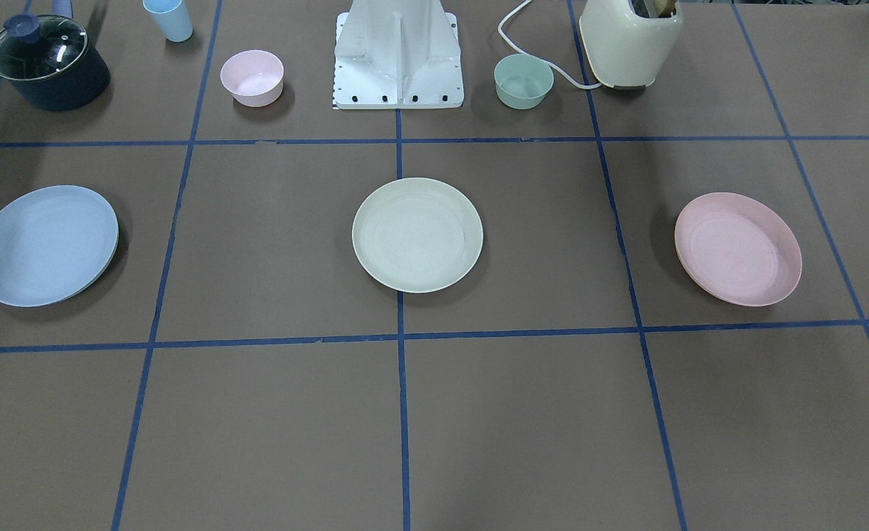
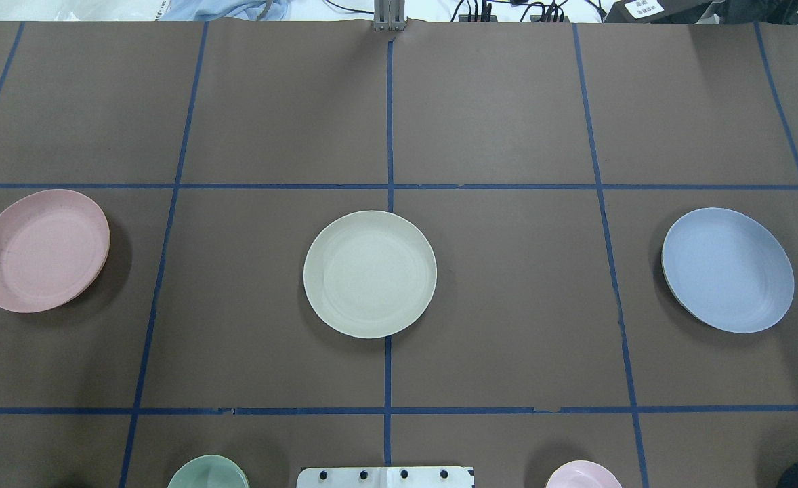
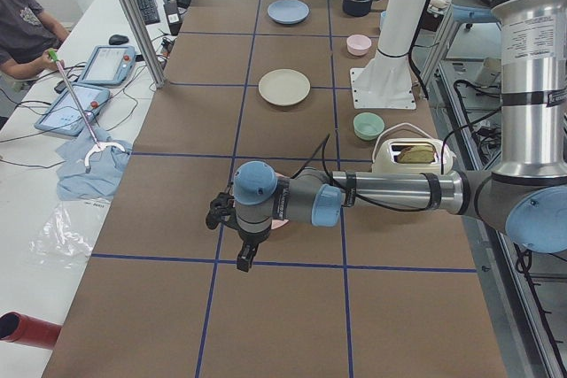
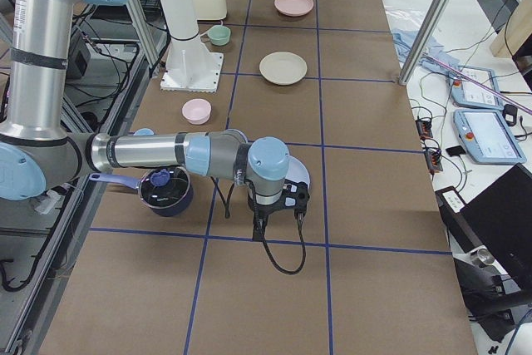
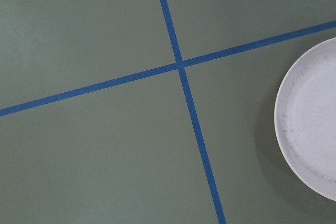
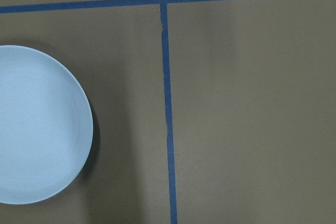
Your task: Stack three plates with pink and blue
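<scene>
We see the cream plate (image 2: 370,274) in the middle, pink plate (image 2: 42,250) at 9 o'clock, blue plate (image 2: 727,270) at 3. Left claw (image 3: 239,241), right claw (image 4: 264,214): we cannot tell how open.

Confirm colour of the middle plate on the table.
The middle plate is cream-white; the overhead exterior view shows it best.
</scene>
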Controlling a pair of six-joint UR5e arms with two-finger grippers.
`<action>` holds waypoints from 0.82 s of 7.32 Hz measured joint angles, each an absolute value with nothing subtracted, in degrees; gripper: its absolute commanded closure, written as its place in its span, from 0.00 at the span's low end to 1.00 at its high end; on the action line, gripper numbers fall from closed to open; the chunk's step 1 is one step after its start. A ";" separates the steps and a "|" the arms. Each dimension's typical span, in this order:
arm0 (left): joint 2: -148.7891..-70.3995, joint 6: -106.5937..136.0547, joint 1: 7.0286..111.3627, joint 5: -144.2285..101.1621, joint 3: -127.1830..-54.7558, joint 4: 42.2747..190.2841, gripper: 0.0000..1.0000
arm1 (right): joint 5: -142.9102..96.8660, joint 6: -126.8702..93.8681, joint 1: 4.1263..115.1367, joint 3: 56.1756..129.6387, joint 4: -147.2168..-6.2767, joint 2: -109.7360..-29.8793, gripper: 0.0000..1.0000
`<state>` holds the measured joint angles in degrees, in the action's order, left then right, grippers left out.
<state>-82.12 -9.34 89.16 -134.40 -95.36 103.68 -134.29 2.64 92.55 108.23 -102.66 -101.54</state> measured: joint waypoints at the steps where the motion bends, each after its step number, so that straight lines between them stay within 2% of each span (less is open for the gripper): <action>1: -81.73 -9.06 88.98 -135.72 -94.95 105.36 0.00 | -134.29 2.64 92.55 108.53 -102.66 -101.57 0.00; 3: -83.68 -4.95 88.67 -137.20 -93.81 106.27 0.00 | -134.30 2.64 92.55 108.74 -102.46 -101.55 0.00; 6: -86.65 -2.54 88.27 -145.02 -87.80 109.79 0.00 | -134.46 2.65 92.50 108.56 -98.47 -101.32 0.00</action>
<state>-86.65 -2.54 88.27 -145.02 -87.80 109.79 -134.46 2.65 92.50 108.56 -98.47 -101.32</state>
